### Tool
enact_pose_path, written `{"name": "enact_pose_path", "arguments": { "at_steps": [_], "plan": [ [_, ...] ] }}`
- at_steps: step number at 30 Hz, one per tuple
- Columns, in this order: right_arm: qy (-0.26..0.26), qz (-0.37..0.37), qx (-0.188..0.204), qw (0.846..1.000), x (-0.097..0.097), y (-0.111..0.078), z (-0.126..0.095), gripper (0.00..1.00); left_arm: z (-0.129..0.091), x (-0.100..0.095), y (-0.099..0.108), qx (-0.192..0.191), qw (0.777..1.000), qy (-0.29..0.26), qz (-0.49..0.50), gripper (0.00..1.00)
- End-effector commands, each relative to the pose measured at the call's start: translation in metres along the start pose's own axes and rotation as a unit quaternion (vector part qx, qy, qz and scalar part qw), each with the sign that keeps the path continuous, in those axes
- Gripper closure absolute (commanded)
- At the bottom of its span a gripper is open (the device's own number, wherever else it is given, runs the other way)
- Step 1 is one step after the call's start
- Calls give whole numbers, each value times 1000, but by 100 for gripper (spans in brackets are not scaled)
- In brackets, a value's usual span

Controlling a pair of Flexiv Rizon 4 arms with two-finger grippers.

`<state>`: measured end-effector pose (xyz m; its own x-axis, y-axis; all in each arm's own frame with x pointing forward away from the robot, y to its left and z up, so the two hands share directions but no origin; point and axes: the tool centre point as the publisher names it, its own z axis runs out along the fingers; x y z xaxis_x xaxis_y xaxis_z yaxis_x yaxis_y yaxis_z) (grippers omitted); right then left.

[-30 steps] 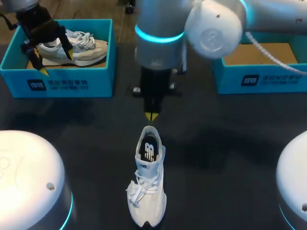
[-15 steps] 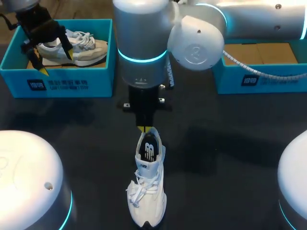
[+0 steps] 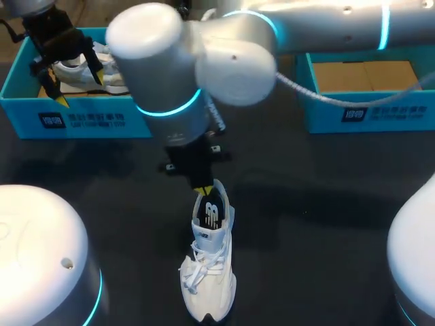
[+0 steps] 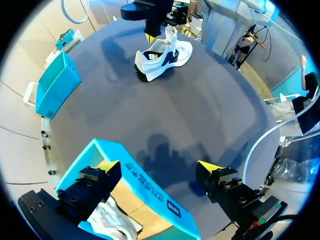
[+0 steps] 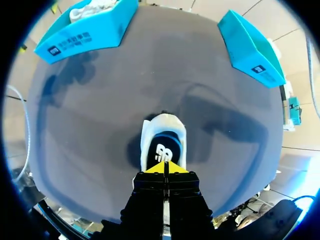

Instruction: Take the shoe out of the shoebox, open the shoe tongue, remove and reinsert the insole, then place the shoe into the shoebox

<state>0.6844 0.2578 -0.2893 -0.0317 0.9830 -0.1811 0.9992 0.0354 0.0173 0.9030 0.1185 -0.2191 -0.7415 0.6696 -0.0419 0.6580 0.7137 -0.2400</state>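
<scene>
A white shoe (image 3: 209,268) lies on the dark table, toe toward me, its dark insole (image 3: 212,214) showing in the opening. My right gripper (image 3: 202,191) is shut, with its yellow tips pressed together at the heel rim, just over the insole (image 5: 165,148) of the shoe (image 5: 150,145). Nothing shows between those tips (image 5: 165,167). My left gripper (image 3: 73,83) hangs open above the left teal shoebox (image 3: 81,121). Its fingers (image 4: 107,166) touch nothing. A second pale shoe (image 3: 105,71) lies inside that box.
Another teal shoebox (image 3: 367,112) with a bare cardboard floor stands at the back right. My right arm's big elbow (image 3: 170,61) spans the table's far middle. White robot bases (image 3: 41,251) sit at both near corners.
My right arm has swung leftward and nearer, bringing its shut tips from behind the heel to the shoe's heel rim. The left arm has stayed still.
</scene>
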Motion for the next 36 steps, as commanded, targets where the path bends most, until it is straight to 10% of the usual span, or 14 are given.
{"name": "enact_pose_path", "arguments": {
  "at_steps": [1, 36],
  "plan": [
    [-38, 20, -6, 999, 15, -6, 2, 100, 0, 1, 0, -2, 1000, 0, 0, 0],
    [-146, 35, 21, 988, -10, -23, 66, 100, 0, 1, 0, -2, 1000, 0, 0, 0]
  ]
}}
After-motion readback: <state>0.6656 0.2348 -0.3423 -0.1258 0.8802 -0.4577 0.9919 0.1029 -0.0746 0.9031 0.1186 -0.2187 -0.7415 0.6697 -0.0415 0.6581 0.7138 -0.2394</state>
